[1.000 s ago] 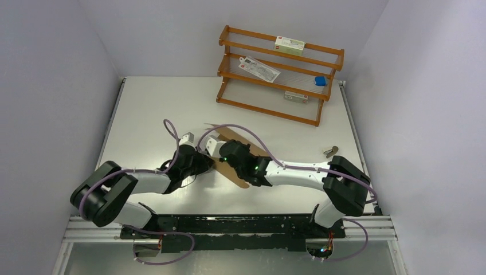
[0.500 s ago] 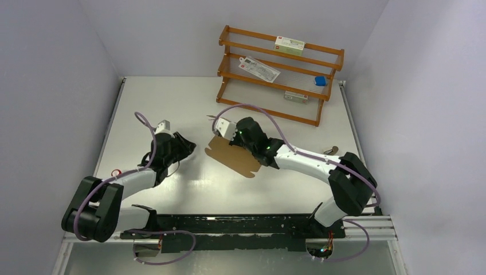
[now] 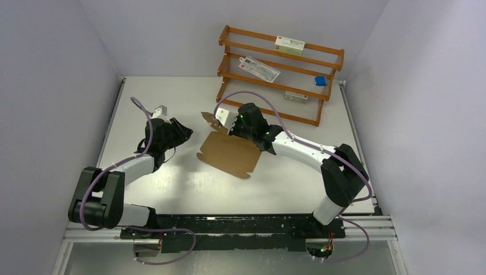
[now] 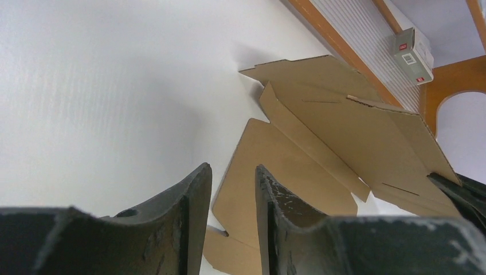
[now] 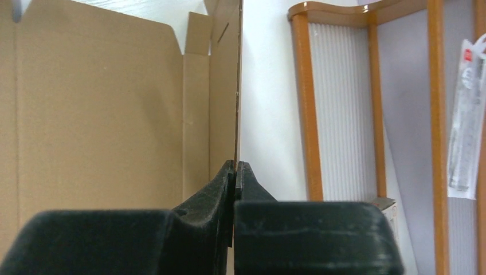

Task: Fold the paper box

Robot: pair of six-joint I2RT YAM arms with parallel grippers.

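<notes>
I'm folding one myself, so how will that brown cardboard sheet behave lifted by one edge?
Probably light: the right gripper holds the paper box by one thin edge. It likely hinges at its creases rather than staying flat. It should slide easily on the smooth table.

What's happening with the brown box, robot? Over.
Right hand shut on paper box edge. Left hand open, clear of it. Wooden rack behind, not blocking.

Readable text: you get none.
Print on white carton, well beyond right pincer: red and green, too small to read.
Print on flat packet, nearer that pincer: red patch, illegible.
Marks on small box, far past left pincer: red, blurred.
</notes>
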